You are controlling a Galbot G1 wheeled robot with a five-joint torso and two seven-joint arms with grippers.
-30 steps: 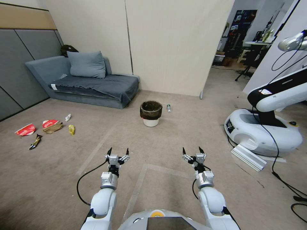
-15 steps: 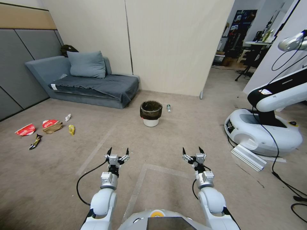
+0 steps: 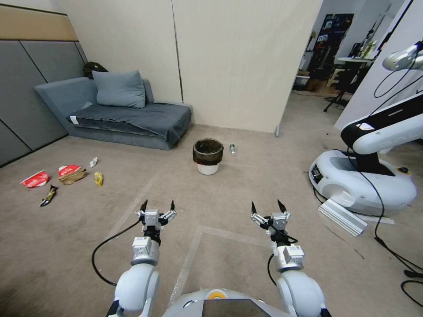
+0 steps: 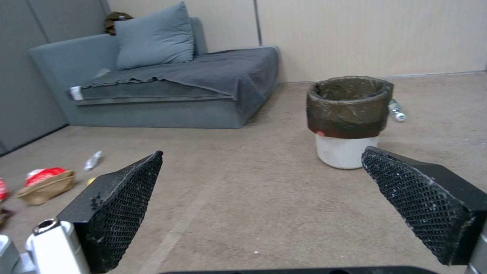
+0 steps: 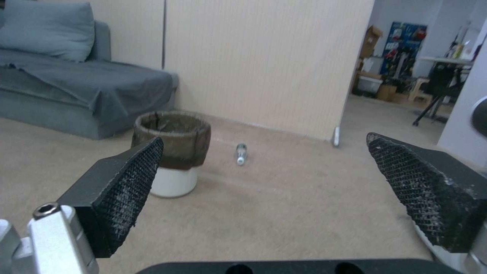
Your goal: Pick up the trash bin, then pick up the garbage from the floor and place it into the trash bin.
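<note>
Both arms are shifting apart from where they sat a second ago — the left tool (image 3: pixel 157 206) is drifting slightly left, the right tool (image 3: pixel 267 208) slightly right, each with fingers spread and holding nothing. The trash bin (image 3: pixel 208 156) is standing untouched on the floor ahead, well apart from both; the garbage (image 3: pixel 70 173) is lying far left — so the pickup is only starting.
</note>
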